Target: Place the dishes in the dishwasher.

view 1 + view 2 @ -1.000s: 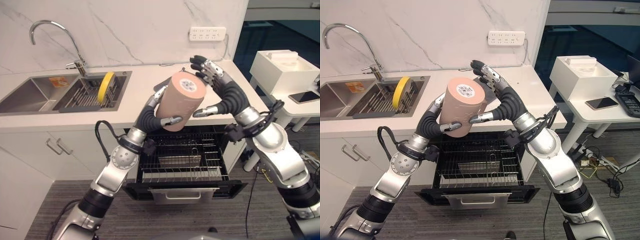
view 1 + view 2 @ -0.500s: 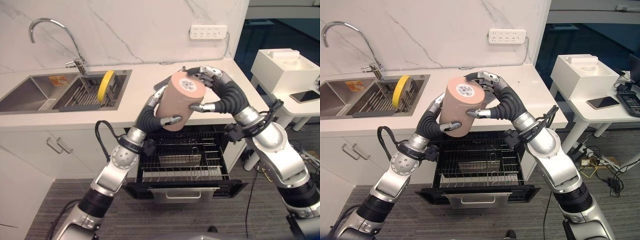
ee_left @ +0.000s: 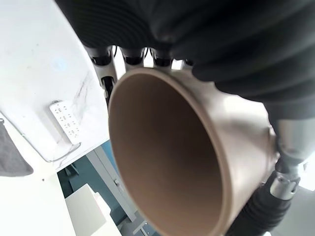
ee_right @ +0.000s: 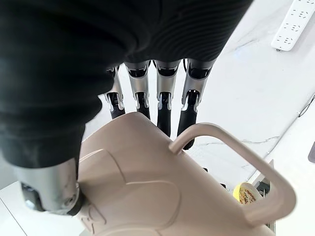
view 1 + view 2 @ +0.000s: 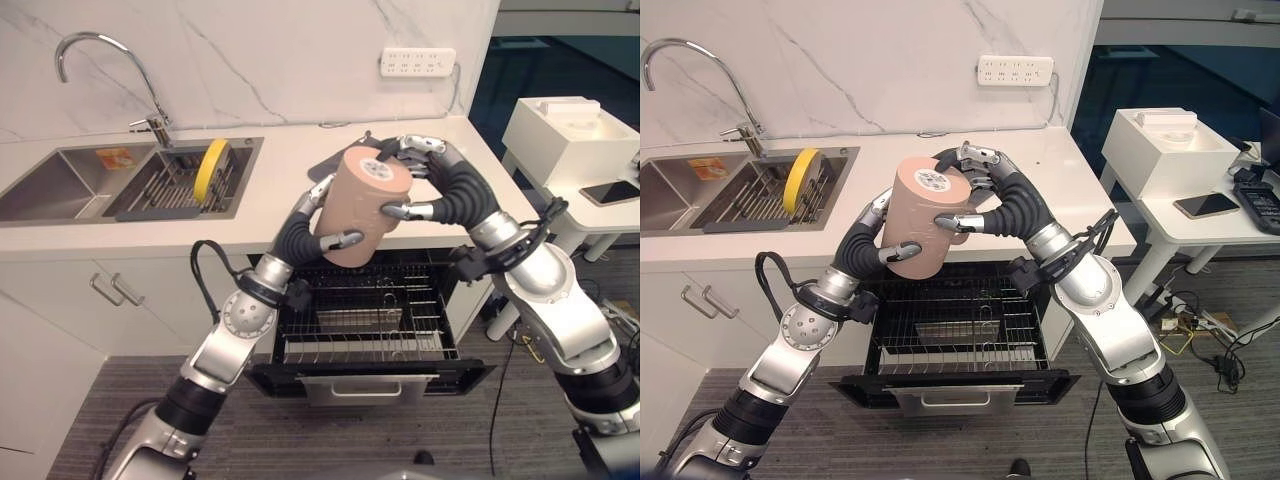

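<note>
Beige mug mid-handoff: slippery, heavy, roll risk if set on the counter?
The beige glazed handled mug looks rigid and smooth, so probably slippery. It seems empty, likely light. Both the left hand and right hand clasp it; laid sideways, its handle would probably limit rolling.

Both your arms are raised and bent inward, the hands meeting in front of the chest — one on each side of the tan mug [image 5: 364, 205]. Your left hand [image 5: 318, 222] comes up from below: fingers curled around the mug's far side, thumb [image 5: 340, 240] pressed across the near wall. Your right hand [image 5: 425, 180] reaches in from the right, wrist cocked; fingers [image 5: 412, 147] arch over the upturned base, thumb [image 5: 398, 211] set against the side wall. In the right wrist view the fingertips [image 4: 186, 124] bear on the body just beyond the mug's handle — thumb on the opposite flank.
</note>
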Tool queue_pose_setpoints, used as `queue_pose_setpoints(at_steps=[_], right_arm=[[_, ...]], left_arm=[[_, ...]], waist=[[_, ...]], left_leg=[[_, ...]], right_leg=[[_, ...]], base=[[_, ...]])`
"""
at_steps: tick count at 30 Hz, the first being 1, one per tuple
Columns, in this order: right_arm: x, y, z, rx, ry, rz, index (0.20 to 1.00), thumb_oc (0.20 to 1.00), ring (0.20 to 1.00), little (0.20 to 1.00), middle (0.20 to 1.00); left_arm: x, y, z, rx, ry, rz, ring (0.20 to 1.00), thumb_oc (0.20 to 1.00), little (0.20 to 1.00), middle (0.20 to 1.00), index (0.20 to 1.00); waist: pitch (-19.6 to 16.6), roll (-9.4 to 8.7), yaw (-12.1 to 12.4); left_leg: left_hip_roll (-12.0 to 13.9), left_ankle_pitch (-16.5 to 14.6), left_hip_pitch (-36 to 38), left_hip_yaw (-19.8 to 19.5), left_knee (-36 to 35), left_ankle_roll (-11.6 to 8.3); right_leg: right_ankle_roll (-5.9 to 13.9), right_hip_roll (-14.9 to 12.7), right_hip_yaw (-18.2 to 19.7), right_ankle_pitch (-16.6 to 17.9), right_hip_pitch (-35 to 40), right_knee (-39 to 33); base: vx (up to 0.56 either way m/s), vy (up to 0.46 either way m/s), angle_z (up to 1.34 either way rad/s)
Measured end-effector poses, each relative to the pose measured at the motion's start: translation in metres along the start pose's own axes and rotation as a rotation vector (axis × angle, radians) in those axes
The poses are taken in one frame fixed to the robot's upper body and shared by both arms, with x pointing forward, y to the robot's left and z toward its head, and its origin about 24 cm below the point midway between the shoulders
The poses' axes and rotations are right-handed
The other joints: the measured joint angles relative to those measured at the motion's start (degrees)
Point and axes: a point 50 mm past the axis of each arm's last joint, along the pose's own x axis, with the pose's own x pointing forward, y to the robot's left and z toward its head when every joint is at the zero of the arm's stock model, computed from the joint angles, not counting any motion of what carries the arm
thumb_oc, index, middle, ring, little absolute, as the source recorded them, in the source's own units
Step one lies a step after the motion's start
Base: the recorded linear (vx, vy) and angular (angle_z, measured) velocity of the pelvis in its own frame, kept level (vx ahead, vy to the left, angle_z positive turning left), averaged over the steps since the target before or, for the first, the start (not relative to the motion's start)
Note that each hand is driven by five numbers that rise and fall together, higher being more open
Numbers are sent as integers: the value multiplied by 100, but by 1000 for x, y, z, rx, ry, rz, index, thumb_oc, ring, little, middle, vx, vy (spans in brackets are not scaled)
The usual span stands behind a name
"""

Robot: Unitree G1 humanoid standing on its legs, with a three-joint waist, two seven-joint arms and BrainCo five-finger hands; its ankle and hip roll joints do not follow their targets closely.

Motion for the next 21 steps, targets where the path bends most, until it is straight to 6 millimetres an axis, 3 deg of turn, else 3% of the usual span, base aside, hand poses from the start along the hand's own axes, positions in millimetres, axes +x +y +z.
queue_pose_setpoints(at_steps=[21], right_arm=[[0,1,-2,6,18,7,1000,1000,1000,1000,1000]], left_arm=[[1,1,2,24,-12,5,200,200,200,200,200]], waist=[[8,8,1]], left_leg=[[0,1,-1,2,1,-2]], right_leg=[[0,0,-5,0,0,-1]], base=[[-7,-1,0]])
